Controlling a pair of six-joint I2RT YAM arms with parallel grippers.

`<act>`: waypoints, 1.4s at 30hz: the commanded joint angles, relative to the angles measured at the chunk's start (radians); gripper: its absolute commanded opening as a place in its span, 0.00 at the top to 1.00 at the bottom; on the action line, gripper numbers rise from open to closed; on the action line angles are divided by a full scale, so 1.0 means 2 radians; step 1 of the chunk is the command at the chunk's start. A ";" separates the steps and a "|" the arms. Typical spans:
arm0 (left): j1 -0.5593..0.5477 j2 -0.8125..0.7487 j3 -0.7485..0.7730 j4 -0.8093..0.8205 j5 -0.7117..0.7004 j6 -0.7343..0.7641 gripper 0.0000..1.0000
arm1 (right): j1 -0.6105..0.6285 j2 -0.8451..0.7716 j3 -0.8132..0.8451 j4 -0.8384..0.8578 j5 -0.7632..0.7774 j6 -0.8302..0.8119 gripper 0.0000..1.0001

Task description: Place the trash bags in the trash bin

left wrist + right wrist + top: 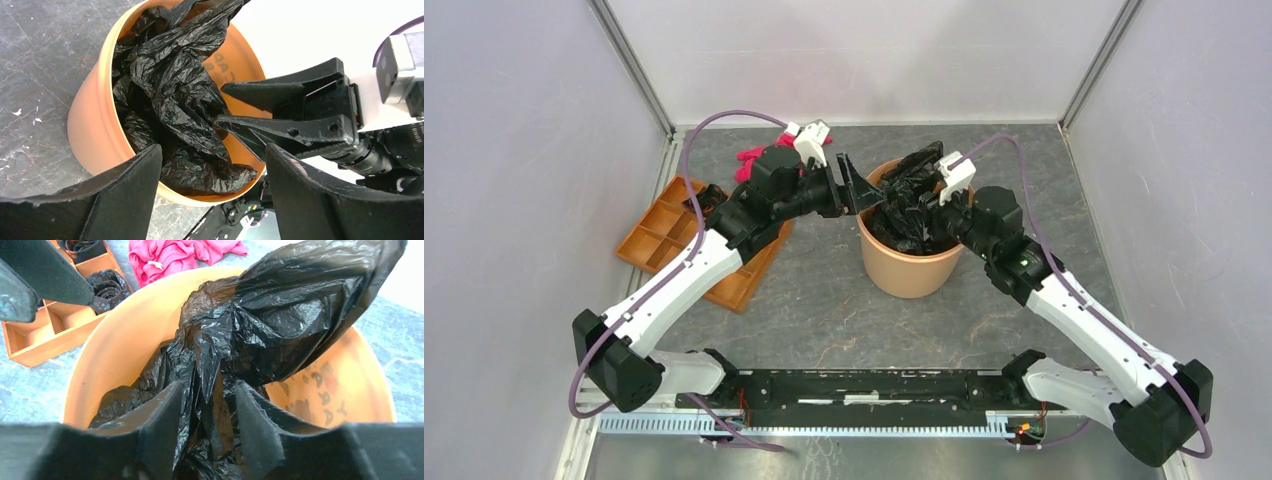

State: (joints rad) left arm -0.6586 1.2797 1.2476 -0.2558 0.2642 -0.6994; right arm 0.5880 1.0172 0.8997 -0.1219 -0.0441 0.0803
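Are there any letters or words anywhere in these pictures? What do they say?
Dark letters printed on the inside wall of the trash bin: too faint and blurred to read.
The same print in the left wrist view: partly hidden by the trash bags, unreadable.
No other words, numbers or signs show.

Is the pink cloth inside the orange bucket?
No, the pink cloth lies on the table outside the trash bin, which holds black trash bags.
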 commanded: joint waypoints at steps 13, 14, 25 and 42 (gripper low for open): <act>0.007 0.028 0.051 0.016 0.008 -0.032 0.07 | -0.019 -0.028 0.043 0.049 -0.057 0.037 1.00; 0.010 0.032 0.054 0.015 0.008 -0.030 0.07 | -0.025 -0.031 0.041 0.054 -0.066 0.047 1.00; 0.035 0.059 0.013 0.202 0.140 -0.139 0.13 | -0.048 -0.069 0.028 0.057 -0.069 0.066 1.00; 0.004 0.115 0.117 0.132 0.057 -0.063 0.40 | -0.047 -0.068 0.032 0.029 -0.092 0.061 1.00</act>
State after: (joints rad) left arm -0.6331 1.4837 1.3827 0.0452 0.4271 -0.9070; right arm 0.4961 0.8726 0.9363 -0.0475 -0.2092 0.2047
